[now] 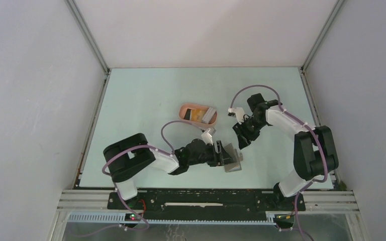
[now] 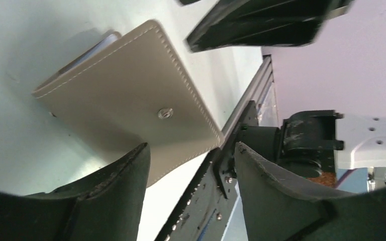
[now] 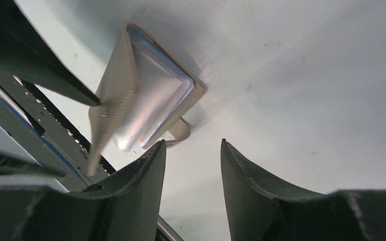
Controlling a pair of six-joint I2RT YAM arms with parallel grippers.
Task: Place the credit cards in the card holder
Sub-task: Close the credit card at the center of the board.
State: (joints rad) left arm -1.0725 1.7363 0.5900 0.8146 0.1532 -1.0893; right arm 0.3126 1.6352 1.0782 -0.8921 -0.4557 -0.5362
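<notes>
The salmon-pink tray sits mid-table with a yellow-orange card (image 1: 197,116) and a whitish-grey card (image 1: 210,117) in it. The grey-beige wallet (image 1: 234,164) lies near the front, one flap (image 2: 130,95) lifted. Between its flaps I see clear plastic sleeves. My left gripper (image 1: 227,155) is open at the wallet, one finger (image 3: 35,60) touching the raised flap. In its own view the left gripper (image 2: 191,148) holds nothing. My right gripper (image 1: 242,141) is open and empty (image 3: 193,143), just above the table beside the wallet's open side.
The table's front edge with the metal rail (image 2: 254,90) runs in front of the wallet. Grey enclosure walls (image 1: 35,100) stand on the left, the right and at the back. The right gripper's fingers (image 2: 261,25) hang over the wallet in the left wrist view.
</notes>
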